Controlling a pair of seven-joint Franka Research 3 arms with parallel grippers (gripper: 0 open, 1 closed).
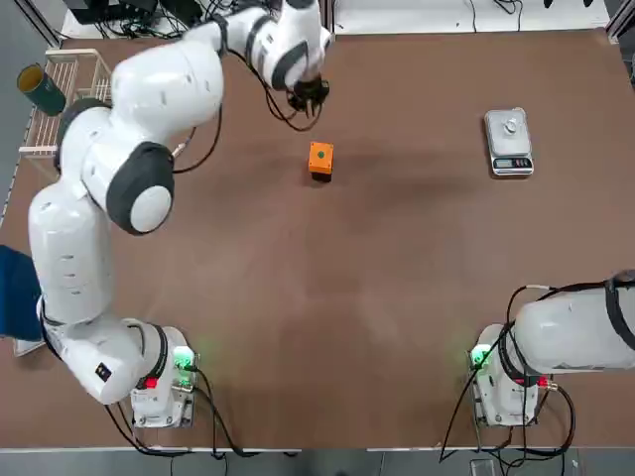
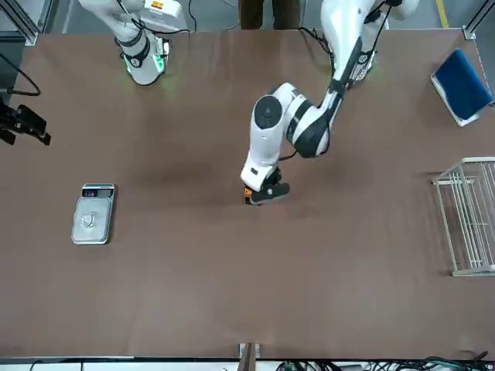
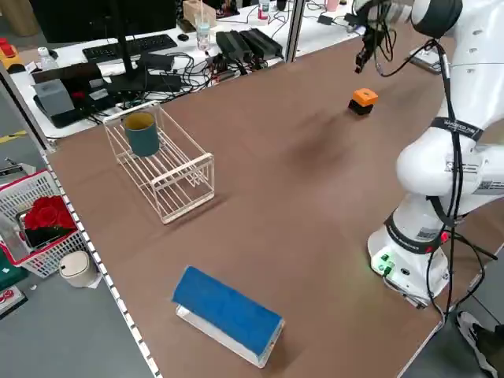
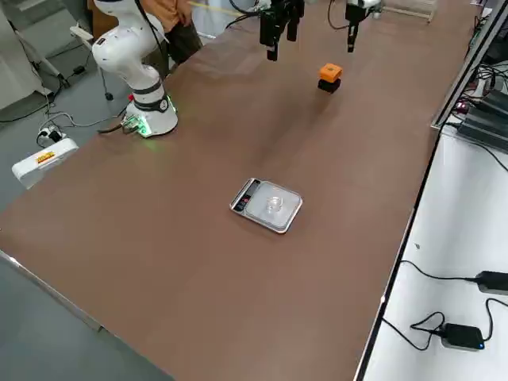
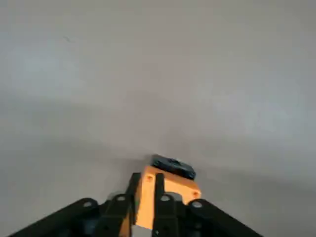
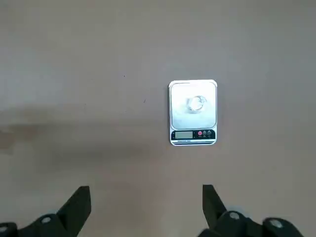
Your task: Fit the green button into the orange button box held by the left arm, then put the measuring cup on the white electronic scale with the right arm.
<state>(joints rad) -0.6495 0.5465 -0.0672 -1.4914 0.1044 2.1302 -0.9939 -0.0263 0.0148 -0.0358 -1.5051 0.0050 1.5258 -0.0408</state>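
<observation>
The orange button box (image 1: 319,159) stands on the table at centre back on a small dark base, with the green button (image 1: 320,155) showing as a green dot in its top face. My left gripper (image 1: 308,94) hangs above the box, apart from it. In the left wrist view its fingers (image 5: 160,197) stand a narrow gap apart, with the box (image 5: 173,187) below them. The measuring cup (image 1: 510,126) sits on the plate of the white electronic scale (image 1: 511,159) at back right. My right gripper (image 6: 145,195) is open, high above the table, with the cup (image 6: 196,103) and scale (image 6: 192,136) ahead.
A wire rack (image 1: 69,99) with a dark green cup (image 1: 40,89) stands at the back left edge. A blue pad (image 3: 228,311) lies near the left front edge. Cables and equipment (image 3: 157,63) line a bench beyond the table. A person (image 4: 171,20) stands behind the robot.
</observation>
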